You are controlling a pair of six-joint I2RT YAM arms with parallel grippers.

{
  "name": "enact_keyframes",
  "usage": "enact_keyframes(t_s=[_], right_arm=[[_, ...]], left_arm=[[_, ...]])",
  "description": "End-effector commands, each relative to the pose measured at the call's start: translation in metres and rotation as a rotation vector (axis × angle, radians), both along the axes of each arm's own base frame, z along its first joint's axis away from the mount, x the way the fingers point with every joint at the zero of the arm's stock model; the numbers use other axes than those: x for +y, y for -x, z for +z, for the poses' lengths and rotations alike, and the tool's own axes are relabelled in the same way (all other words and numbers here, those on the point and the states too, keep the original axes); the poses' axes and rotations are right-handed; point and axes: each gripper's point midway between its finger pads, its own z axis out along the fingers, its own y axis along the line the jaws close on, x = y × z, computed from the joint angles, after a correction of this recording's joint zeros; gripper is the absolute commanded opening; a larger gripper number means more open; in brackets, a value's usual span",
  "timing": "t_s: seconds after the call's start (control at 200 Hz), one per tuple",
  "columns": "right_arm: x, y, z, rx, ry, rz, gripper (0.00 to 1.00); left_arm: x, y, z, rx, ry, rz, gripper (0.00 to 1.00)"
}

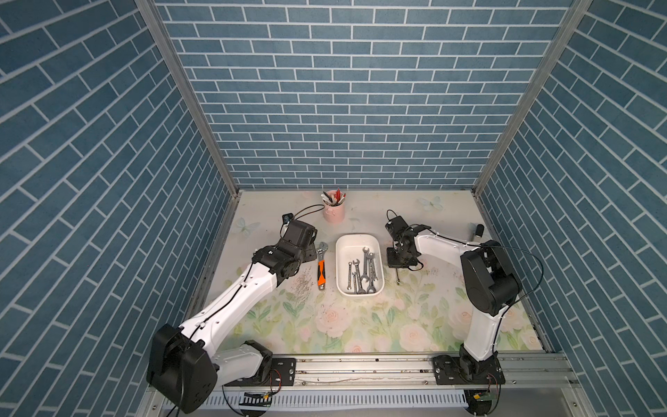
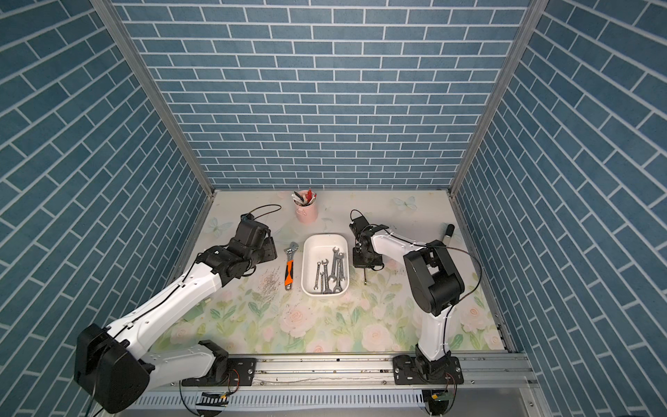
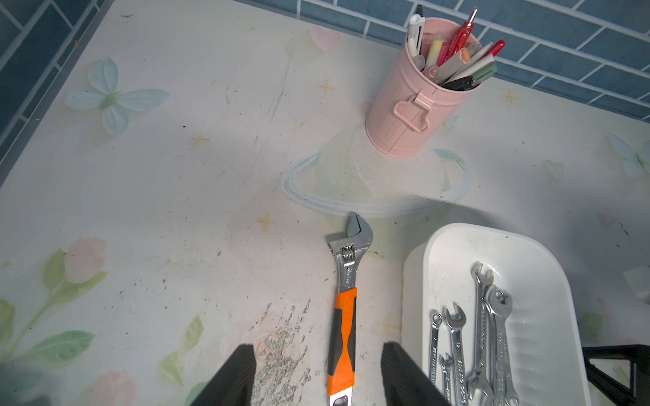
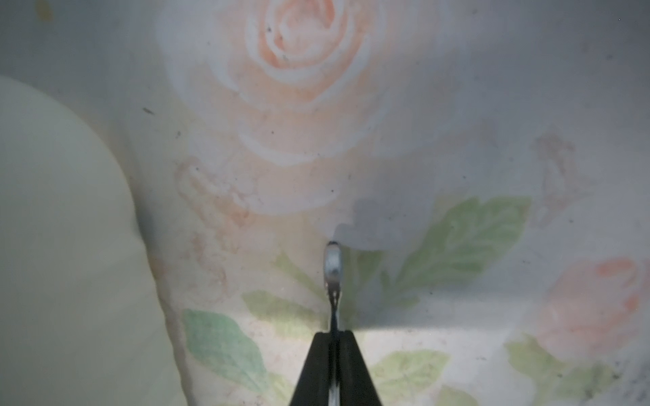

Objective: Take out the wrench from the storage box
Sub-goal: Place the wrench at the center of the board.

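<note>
The white storage box [image 1: 341, 252] [image 2: 306, 260] sits mid-table with several silver wrenches [image 1: 362, 272] [image 3: 475, 334] lying inside. Just right of the box, my right gripper [image 4: 334, 334] [image 1: 397, 265] is shut on a thin silver wrench [image 4: 332, 267] [image 1: 398, 279]. It is seen edge-on, and its free end points down, close to the floral table. The box wall [image 4: 52, 211] shows beside it. My left gripper [image 3: 316, 348] stands open above the table left of the box, over the handle of an orange-and-black adjustable wrench [image 3: 346, 316] [image 1: 321, 267] that lies flat outside the box.
A pink pen cup [image 1: 334, 211] [image 3: 411, 105] full of pens stands behind the box near the back wall. A small black-and-white cylinder [image 1: 478, 231] stands by the right wall. A scuffed patch [image 1: 301, 285] marks the table left of the orange wrench.
</note>
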Motion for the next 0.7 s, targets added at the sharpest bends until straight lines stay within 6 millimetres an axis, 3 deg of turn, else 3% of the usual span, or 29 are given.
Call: enact_keyframes(t_s=[0.0, 0.11, 0.385, 0.695], right_arm=[[-0.001, 0.005, -0.008, 0.019, 0.004, 0.012, 0.23], [0.001, 0.004, 0.000, 0.008, -0.014, 0.013, 0.33], [0.008, 0.000, 0.046, -0.066, -0.084, 0.019, 0.40], [0.005, 0.007, 0.100, -0.156, -0.159, 0.030, 0.49]], left_arm=[[0.000, 0.000, 0.000, 0.009, 0.007, 0.009, 0.63], [0.000, 0.000, -0.001, 0.012, 0.011, 0.008, 0.63], [-0.015, -0.001, 0.005, 0.004, 0.055, -0.018, 0.63], [-0.073, 0.002, 0.024, -0.020, 0.083, -0.106, 0.63]])
